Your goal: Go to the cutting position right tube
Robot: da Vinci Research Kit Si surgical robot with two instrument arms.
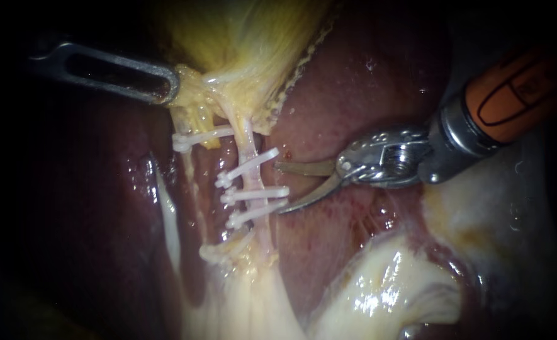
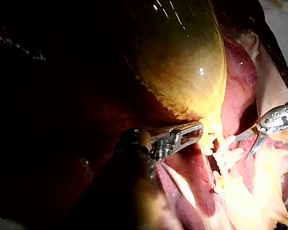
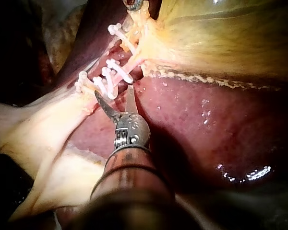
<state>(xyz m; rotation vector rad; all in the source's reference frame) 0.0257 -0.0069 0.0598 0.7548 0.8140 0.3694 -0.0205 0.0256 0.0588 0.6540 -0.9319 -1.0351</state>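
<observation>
The right tube (image 1: 250, 146) runs down from the yellow gallbladder (image 1: 253, 44) and carries several white clips (image 1: 256, 193). My right instrument (image 1: 279, 189) comes in from the upper right on an orange shaft. Its two blades stand open just to the right of the clipped tube, tips near the clip ends, with no tissue between them. In the right wrist view the open blades (image 3: 114, 96) point at the clips (image 3: 110, 72). My left instrument (image 1: 168, 88) is shut on the gallbladder neck at the upper left; its jaws (image 2: 192, 132) show the same hold in the left wrist view.
A thinner left tube (image 1: 189, 173), already cut and clipped on both stumps, lies left of the right tube. Dark red liver (image 1: 354, 82) surrounds the site. Pale fatty tissue (image 1: 379, 283) fills the lower right. My right instrument (image 2: 242, 146) also shows beside the clips in the left wrist view.
</observation>
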